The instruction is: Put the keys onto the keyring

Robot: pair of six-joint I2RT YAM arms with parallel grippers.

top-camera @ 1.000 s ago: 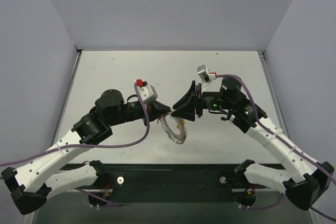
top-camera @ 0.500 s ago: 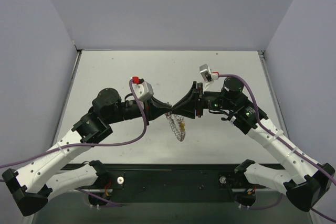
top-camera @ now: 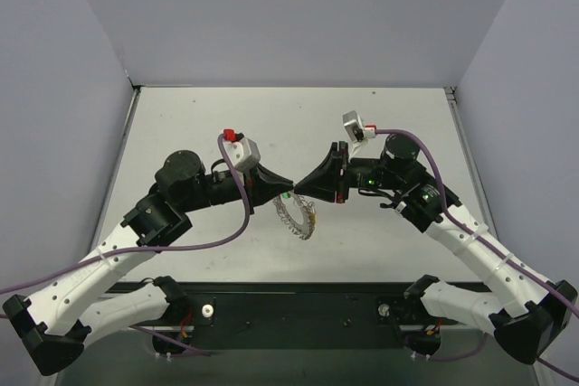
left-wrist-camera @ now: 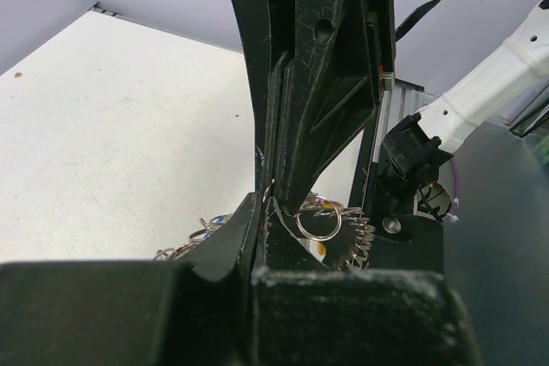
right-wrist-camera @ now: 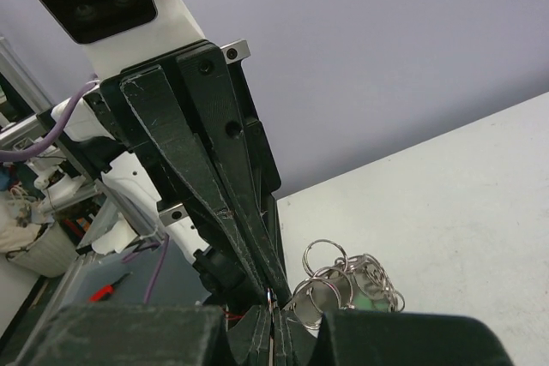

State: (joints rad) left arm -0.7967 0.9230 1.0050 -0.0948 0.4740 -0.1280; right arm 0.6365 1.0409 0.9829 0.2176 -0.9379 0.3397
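Left hand (top-camera: 287, 188): closed to a slit, pinching the top of the keyring (top-camera: 293, 215). Keyring: hangs at 6 o'clock from the hands' meeting point, above the surface (top-camera: 181, 124); keys (top-camera: 312, 216) clustered at its 3 o'clock. Right hand (top-camera: 301, 189): narrow, tip-to-tip with the left, apparently nipping the same wire. Risk: opposed pulling springs the coil free and it drops.

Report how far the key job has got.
Done: the keyring hangs off the table, with keys bunched on it. In hand: the left pincer and right pincer meet tip to tip, both shut on its top. Left: unclear; no loose key shows from above.
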